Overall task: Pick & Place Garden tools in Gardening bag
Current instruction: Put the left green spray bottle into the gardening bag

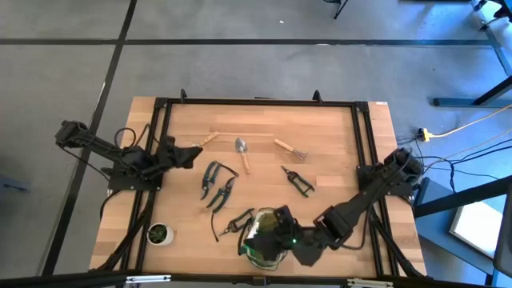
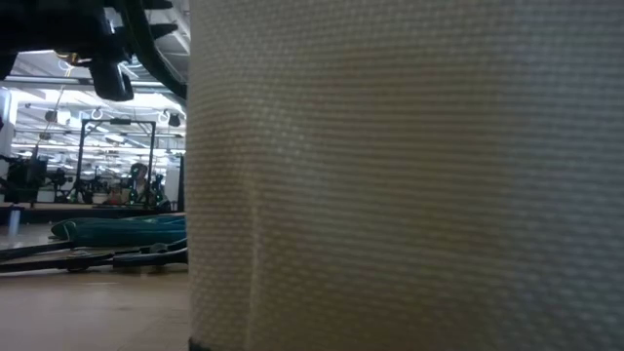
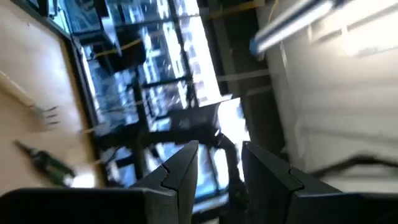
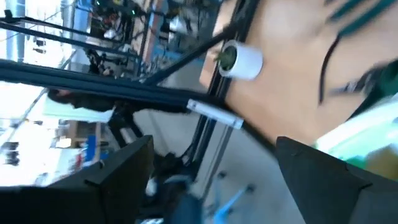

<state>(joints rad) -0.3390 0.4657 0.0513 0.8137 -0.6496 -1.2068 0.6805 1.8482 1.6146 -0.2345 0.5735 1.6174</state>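
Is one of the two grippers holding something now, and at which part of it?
Nothing is held. The left gripper is half open on empty air at the table's left edge. The right gripper is wide open and empty, over the gardening bag.

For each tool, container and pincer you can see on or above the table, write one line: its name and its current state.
Left pincer: open, empty, raised at the table's left edge.
Right pincer: open wide, over the gardening bag.
Gardening bag: standing at the near edge, mostly hidden by the arm.
Trowel: lying flat.
Fork: lying flat.
Pruning shears: lying flat, outside the bag.
Potted plant: upright, near-left corner.
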